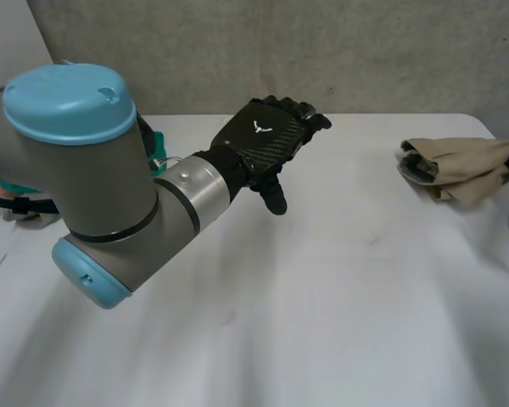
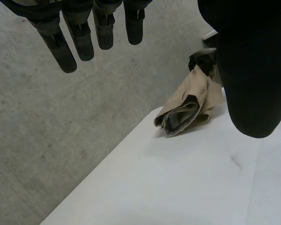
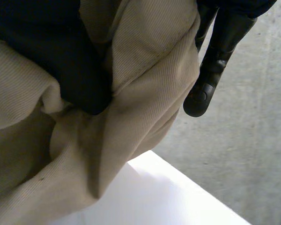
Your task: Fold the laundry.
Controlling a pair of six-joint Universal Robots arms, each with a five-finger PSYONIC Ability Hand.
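The left arm [image 1: 93, 182] reaches out over the white tabletop [image 1: 322, 297]. Its black left hand [image 1: 263, 140] hangs in the air above the tabletop, near the far edge. The fingers [image 2: 65, 51] are straight and spread a little, and the thumb [image 2: 253, 70] sticks out apart from them. There is nothing in this hand, and it touches nothing.

The cloth [image 1: 462, 165] is tan. It lies bunched up on the tabletop at the far right side, close to the edge. It is well apart from the left hand. From the left wrist, the cloth [image 2: 187, 105] looks like a loose roll with folds in it, and its open end faces this way. A dark part [image 2: 203, 60] sits at its other end. I think it is the other hand, but I cannot be sure.

The right hand [image 3: 79, 70] has hold of the cloth. Its thumb is pushed deep into the tan folds [image 3: 145, 84], and the cloth wraps around it. One of the fingers [image 3: 210, 79] comes down just beside the cloth on the outer side, so the cloth is caught between thumb and fingers. The cloth hangs down from this hand to the tabletop.

Behind the tabletop stands a grey wall [image 1: 322, 51].
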